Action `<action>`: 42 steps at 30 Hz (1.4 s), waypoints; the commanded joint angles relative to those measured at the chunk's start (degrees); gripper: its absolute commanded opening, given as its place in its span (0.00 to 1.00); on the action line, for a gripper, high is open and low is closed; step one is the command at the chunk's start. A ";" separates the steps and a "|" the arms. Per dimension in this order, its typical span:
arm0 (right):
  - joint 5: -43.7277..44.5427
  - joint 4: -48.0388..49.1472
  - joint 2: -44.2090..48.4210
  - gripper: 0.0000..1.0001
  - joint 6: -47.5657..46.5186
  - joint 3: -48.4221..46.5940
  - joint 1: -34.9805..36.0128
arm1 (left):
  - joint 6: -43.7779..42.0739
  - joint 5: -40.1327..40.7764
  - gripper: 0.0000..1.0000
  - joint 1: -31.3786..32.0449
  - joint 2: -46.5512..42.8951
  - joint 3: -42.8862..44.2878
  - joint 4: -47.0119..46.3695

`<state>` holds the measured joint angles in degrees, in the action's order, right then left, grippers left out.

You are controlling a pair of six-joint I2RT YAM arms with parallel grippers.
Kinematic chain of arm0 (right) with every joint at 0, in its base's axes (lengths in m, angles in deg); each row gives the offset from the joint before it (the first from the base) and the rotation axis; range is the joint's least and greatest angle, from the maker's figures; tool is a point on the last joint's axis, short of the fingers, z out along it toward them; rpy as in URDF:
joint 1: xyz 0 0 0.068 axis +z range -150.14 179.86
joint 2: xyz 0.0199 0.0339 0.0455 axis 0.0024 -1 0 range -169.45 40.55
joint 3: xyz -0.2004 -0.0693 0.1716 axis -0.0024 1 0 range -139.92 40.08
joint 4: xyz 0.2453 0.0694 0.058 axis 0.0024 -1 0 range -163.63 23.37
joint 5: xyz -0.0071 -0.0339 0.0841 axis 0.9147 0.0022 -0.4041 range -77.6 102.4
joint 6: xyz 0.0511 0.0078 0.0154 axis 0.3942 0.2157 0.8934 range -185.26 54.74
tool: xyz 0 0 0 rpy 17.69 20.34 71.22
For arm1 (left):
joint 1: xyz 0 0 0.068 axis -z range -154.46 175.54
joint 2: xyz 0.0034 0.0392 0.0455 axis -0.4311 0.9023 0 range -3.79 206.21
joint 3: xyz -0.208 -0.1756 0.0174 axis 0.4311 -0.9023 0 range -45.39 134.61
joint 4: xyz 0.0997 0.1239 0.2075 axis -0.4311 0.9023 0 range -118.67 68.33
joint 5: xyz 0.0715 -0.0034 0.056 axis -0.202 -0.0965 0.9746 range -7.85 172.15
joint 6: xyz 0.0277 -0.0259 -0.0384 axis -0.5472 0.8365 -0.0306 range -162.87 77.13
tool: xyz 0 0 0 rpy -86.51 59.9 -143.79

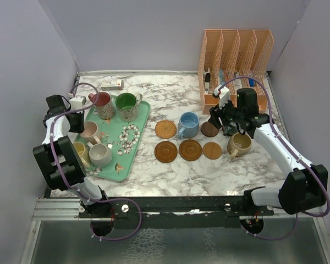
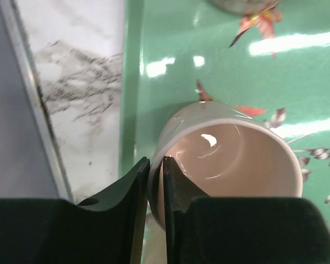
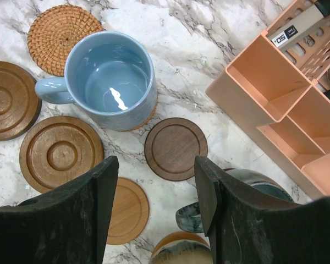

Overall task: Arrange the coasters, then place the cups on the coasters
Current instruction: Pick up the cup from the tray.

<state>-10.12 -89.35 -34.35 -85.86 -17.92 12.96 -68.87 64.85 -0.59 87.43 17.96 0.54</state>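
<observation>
1. My left hand (image 2: pixel 155 165) is clamped on the wall of the pink cup (image 2: pixel 231 159), one finger inside the rim and one outside. The cup sits on the mint-green tray (image 2: pixel 220 71), close to its edge.
2. This is a thin pinch on glossy glazed ceramic. I judge the cup could swivel or slip once lifted, because its weight hangs to one side of the grip.
3. A swinging cup could knock the yellow cup (image 1: pixel 81 151) or the cream cup (image 1: pixel 100 155) nearby on the slick tray.
4. My right hand (image 3: pixel 157 165) has its fingers apart and holds nothing. It hovers over the dark coaster (image 3: pixel 176 148), a flat wooden disc, with the blue cup (image 3: pixel 110 80) just beside it.
5. The wicker coaster (image 3: pixel 60 36) is woven and rough; the ringed coaster (image 3: pixel 60 154) is smooth turned wood. On the polished marbled surface (image 3: pixel 170 33) they look light, so a cup set down off-centre might push one aside.
</observation>
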 commanded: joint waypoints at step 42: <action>-0.43 0.58 0.78 0.59 -1.43 1.22 -0.27 | -17.66 -14.03 0.02 22.38 3.10 4.65 8.54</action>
<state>-10.17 -89.35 -34.35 -86.56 -17.57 12.96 -80.85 55.26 20.61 88.35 19.54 5.33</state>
